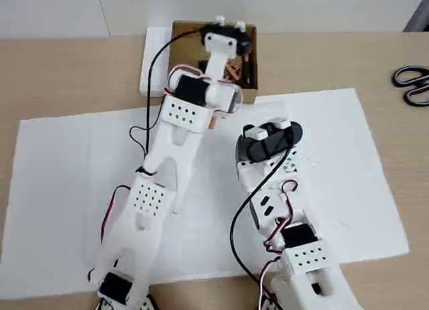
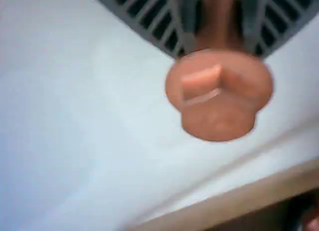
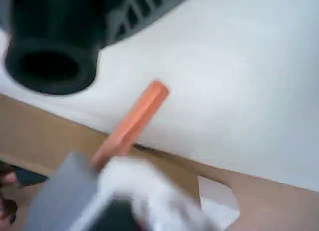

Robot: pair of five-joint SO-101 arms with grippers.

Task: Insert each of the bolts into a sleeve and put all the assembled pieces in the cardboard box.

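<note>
My left gripper (image 1: 215,114) (image 2: 219,21) is shut on an orange bolt (image 1: 212,121) (image 2: 218,94), just in front of the cardboard box (image 1: 249,90). The bolt's flanged hex head faces the left wrist camera. My right gripper (image 1: 269,141) (image 3: 65,21) is shut on a black sleeve (image 1: 267,145) (image 3: 50,61), held above the white paper (image 1: 80,176). In the right wrist view the bolt's shaft (image 3: 133,118) points toward the sleeve's open bore, a short gap away and off to one side. Copper and black pieces (image 1: 232,69) lie in the box.
The left arm's wrist (image 1: 224,39) hangs over the box. A white slab (image 1: 154,62) lies against the box's left side. Scissors (image 1: 412,82) rest on the bare table at the far right. Wide stretches of paper lie either side of the arms.
</note>
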